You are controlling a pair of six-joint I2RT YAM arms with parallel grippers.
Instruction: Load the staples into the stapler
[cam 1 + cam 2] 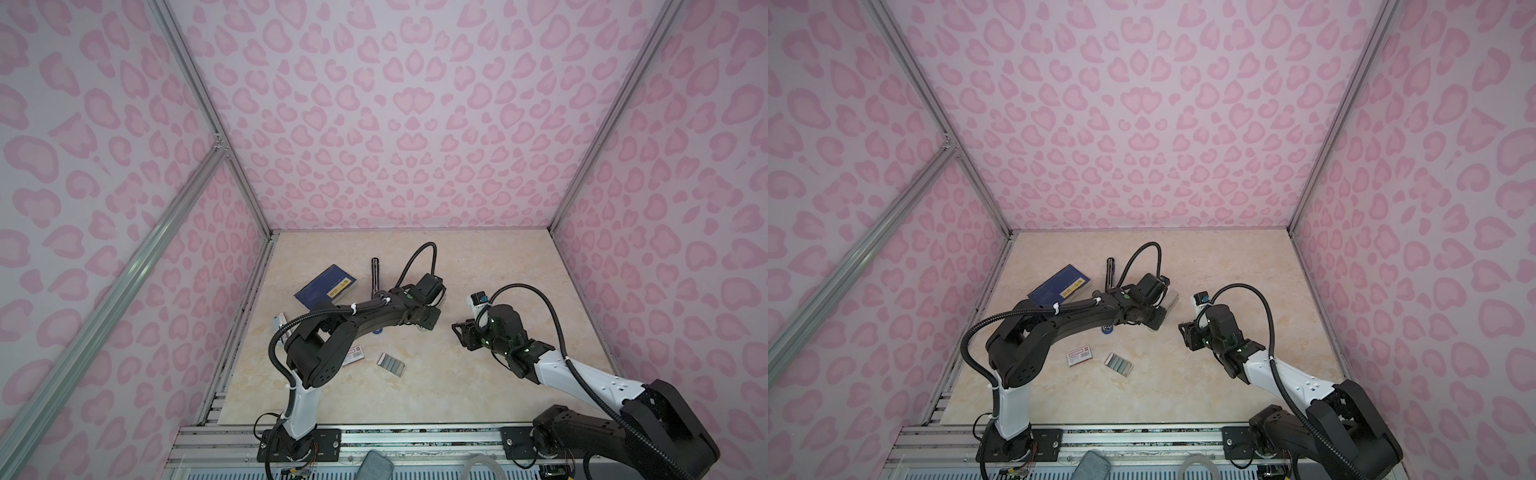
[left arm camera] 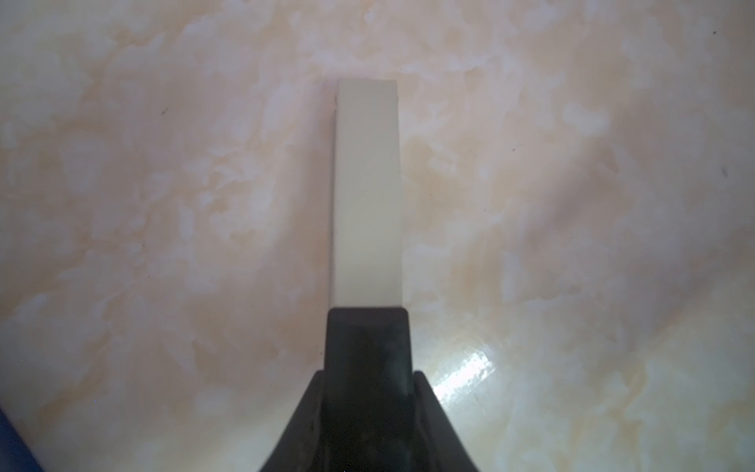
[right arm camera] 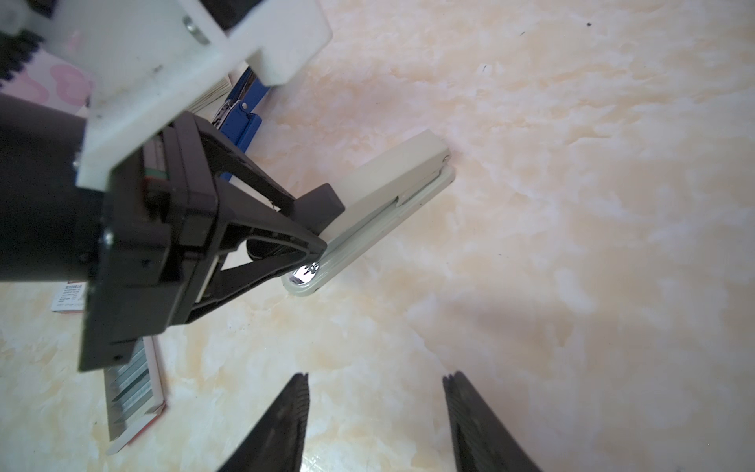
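On the marble table (image 1: 498,257): left jaws around the stapler (image 3: 400,180) nose, staples (image 1: 391,364) lying apart

Near the middle of the table the pale stapler lies flat, its shiny anvil end toward the left gripper (image 3: 320,224). In the right wrist view one black finger (image 3: 322,200) sits on the stapler's top arm. The other finger reaches the base plate by the anvil, so the jaws stand narrowly around that end. Whether they press it firmly I cannot tell. The left wrist view shows the top arm running straight out from the upper finger. The right gripper (image 3: 376,408) hovers near the stapler on its right, jaws apart and holding nothing. The staples, grey strips in a white tray, lie nearer the arm bases in both top views, well apart from the stapler. Their sleeve (image 1: 1079,356) with the red label lies just beside the tray, to its left. A dark blue booklet (image 1: 326,286) lies left of the stapler, with a slim black object (image 1: 375,274) beside it
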